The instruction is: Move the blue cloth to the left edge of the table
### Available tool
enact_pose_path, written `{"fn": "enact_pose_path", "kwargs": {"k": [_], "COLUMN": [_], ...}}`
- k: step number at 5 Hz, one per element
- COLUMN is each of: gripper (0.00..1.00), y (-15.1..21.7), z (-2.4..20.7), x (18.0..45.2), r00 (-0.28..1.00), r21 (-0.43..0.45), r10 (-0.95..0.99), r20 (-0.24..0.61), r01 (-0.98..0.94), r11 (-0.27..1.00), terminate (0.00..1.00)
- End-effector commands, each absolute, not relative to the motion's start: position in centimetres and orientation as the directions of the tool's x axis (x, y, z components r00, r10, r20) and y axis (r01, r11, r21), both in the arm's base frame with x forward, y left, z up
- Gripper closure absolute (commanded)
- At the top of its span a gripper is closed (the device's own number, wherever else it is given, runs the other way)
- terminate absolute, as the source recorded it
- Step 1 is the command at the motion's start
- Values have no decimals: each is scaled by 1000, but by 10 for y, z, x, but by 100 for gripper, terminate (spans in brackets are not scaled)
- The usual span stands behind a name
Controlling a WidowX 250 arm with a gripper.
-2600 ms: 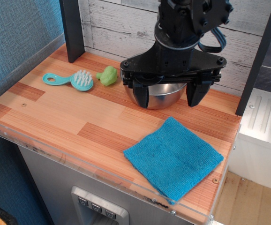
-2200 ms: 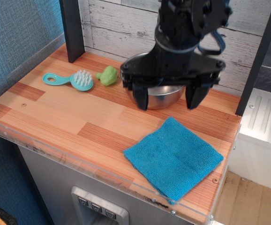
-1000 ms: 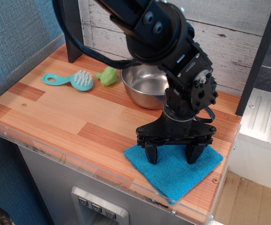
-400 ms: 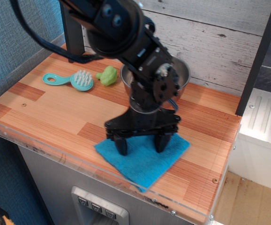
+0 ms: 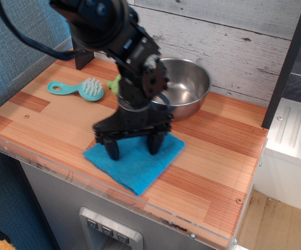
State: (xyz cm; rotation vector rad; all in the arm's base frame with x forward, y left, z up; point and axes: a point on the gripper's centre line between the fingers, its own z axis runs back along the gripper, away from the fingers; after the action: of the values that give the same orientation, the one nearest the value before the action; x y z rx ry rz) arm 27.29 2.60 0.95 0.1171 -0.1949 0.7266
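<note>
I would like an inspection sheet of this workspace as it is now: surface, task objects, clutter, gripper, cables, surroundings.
Surface: table of reddish and pale wood planks, clear rim along the front edge.
Job's things: blue cloth flat near the front edge, around the middle of the table, not at the left edge.
Clutter: steel bowl at the back; turquoise brush back left; green toy mostly hidden behind the arm.
Gripper: gripper open, both fingertips down on the cloth.
Cables: dark cable looping from the arm at upper left.
Surroundings: whitewashed plank wall behind; blue textured wall on the left.
</note>
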Motion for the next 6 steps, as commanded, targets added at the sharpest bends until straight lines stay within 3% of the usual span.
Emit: {"fn": "enact_pose_path", "kwargs": {"k": [1, 4, 6], "gripper": [0, 0, 0], "y": [76, 130, 123], "z": [16, 30, 35], "x": [269, 268, 271], "r00": [656, 569, 570], "r21": [30, 8, -2], "r10": [720, 785, 785], "r20": [227, 244, 243], "r01": [-744, -811, -809], "r11": [668, 585, 588], "terminate": [0, 0, 0]}}
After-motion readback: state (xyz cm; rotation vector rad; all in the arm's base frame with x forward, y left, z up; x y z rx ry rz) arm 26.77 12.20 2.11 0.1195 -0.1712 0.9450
